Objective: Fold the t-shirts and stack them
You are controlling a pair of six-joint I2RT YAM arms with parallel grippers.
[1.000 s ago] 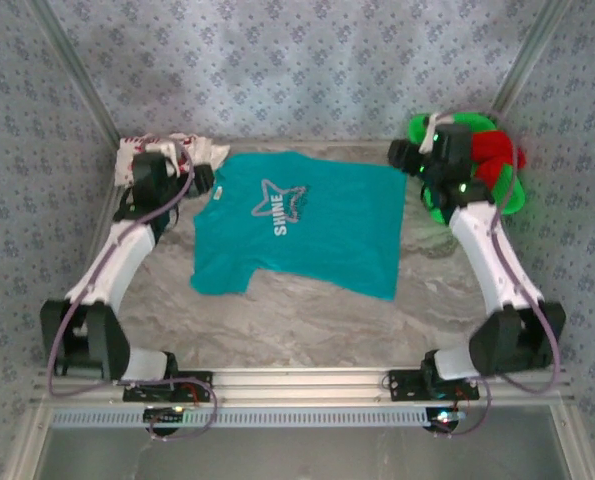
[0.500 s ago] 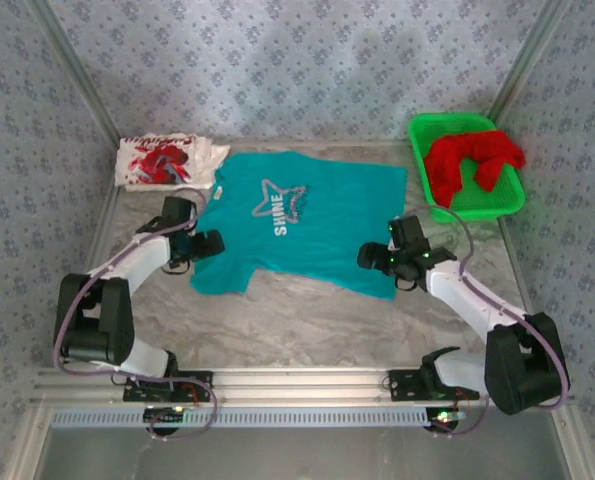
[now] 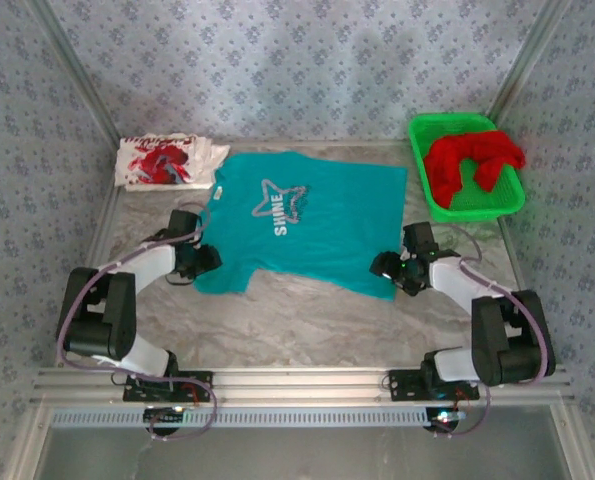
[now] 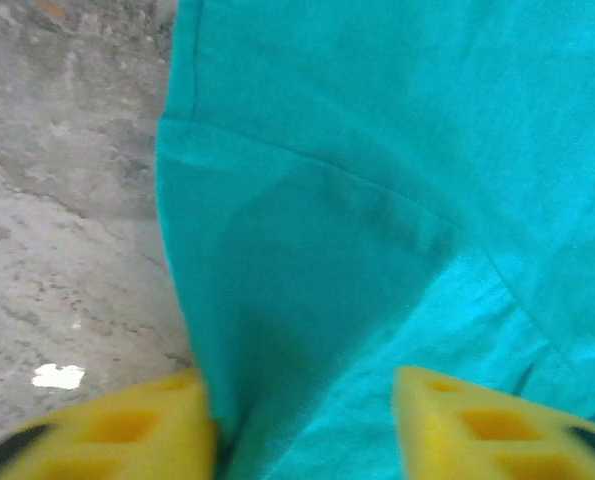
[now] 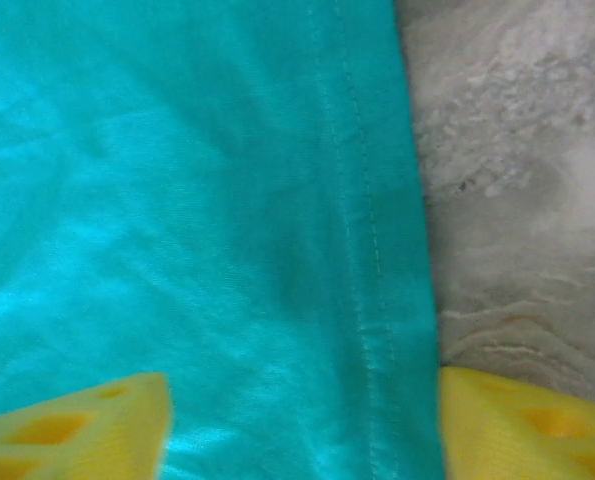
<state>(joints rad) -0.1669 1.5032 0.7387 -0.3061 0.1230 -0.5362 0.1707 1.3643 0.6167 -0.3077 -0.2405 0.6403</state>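
In the top external view, both arms are being seen pulled down and inward from where they stood a second ago, the left away from the white t-shirt (image 3: 162,160) and the right away from the green basket (image 3: 517,203) in which the red t-shirt (image 3: 472,158) is lying. The left gripper (image 3: 205,258) is now being set at the near left corner of the teal t-shirt (image 3: 297,225), and the right gripper (image 3: 385,268) at its near right corner. The shirt is lying spread flat at the middle of the table (image 3: 307,325).

In the left wrist view, the left gripper (image 4: 302,440) is being held with its pads apart, astride the teal t-shirt's (image 4: 377,200) sleeve; no pinch is being shown yet.

In the right wrist view, the right gripper (image 5: 302,430) is being held wider, spread across the teal t-shirt's (image 5: 177,200) hemmed edge beside bare table (image 5: 517,150).

A first fold of the teal shirt is judged to be starting.
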